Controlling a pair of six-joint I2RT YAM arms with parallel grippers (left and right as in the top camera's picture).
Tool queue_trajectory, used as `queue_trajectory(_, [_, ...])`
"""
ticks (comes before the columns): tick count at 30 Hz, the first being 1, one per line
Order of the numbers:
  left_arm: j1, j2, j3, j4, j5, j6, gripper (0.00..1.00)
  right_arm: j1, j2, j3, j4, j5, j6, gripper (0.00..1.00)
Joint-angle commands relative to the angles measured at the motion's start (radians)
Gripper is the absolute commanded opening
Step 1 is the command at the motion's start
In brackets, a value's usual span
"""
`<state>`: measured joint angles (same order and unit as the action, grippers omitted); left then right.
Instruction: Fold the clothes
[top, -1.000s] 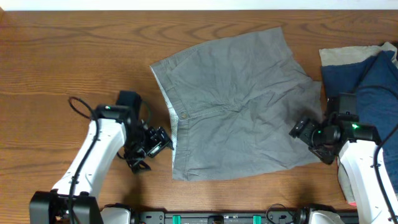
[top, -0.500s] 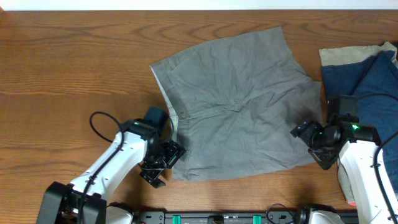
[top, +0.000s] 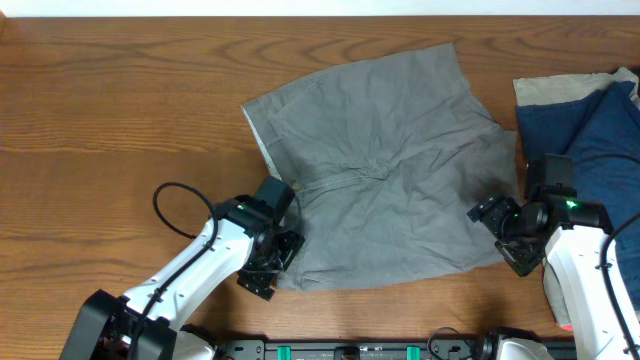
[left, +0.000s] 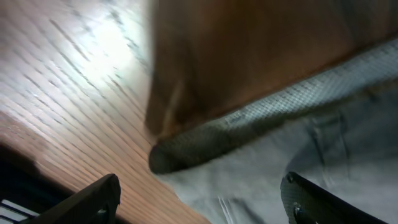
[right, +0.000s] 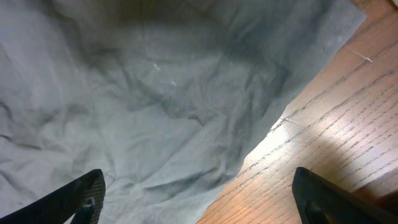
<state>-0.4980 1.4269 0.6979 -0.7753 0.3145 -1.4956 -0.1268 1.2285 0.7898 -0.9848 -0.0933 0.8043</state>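
Just ahead of the left gripper (top: 270, 264), whose fingers are spread wide and empty, lies the waistband corner of the wrinkled mid-grey cotton shorts (top: 380, 180), flat on the brown wooden table (top: 110, 100). The right gripper (top: 498, 237), equally wide apart and holding nothing, hovers over their hem.

Even overhead light; blurred, glare-streaked wrist views.

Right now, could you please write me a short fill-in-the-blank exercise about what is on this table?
1. The grey shorts lie spread out on a ____ table.
2. The navy garment lies at the robot's ____ side.
3. The left gripper and the right gripper both have their jaws ____.

Missing words: wooden; right; open.
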Motion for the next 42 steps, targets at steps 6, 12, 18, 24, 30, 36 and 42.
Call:
queue_trajectory(6, [-0.048, 0.009, -0.060, 0.023, -0.010, -0.116, 0.84, -0.006, 0.000, -0.007, 0.003, -0.027, 0.014, 0.94])
queue_trajectory(12, [-0.086, 0.010, -0.107, 0.128, -0.041, -0.159, 0.70, -0.006, 0.000, -0.007, 0.000, -0.027, 0.014, 0.93])
queue_trajectory(18, [-0.088, 0.010, -0.127, 0.160, -0.091, -0.163, 0.42, -0.006, 0.000, -0.007, -0.024, -0.026, 0.013, 0.93])
queue_trajectory(24, [-0.069, 0.010, -0.126, 0.153, -0.100, -0.086, 0.10, -0.006, 0.000, -0.007, -0.048, -0.006, 0.014, 0.93])
queue_trajectory(30, [0.057, 0.006, -0.108, 0.152, -0.098, 0.085, 0.06, -0.006, 0.000, -0.007, -0.118, 0.073, 0.028, 0.94])
queue_trajectory(36, [0.163, -0.002, -0.106, 0.148, -0.098, 0.201, 0.06, -0.006, 0.000, -0.031, -0.161, 0.142, 0.092, 0.95])
queue_trajectory(42, [0.172, -0.001, -0.106, 0.145, -0.095, 0.240, 0.06, -0.006, 0.000, -0.151, -0.068, 0.149, 0.182, 0.95])
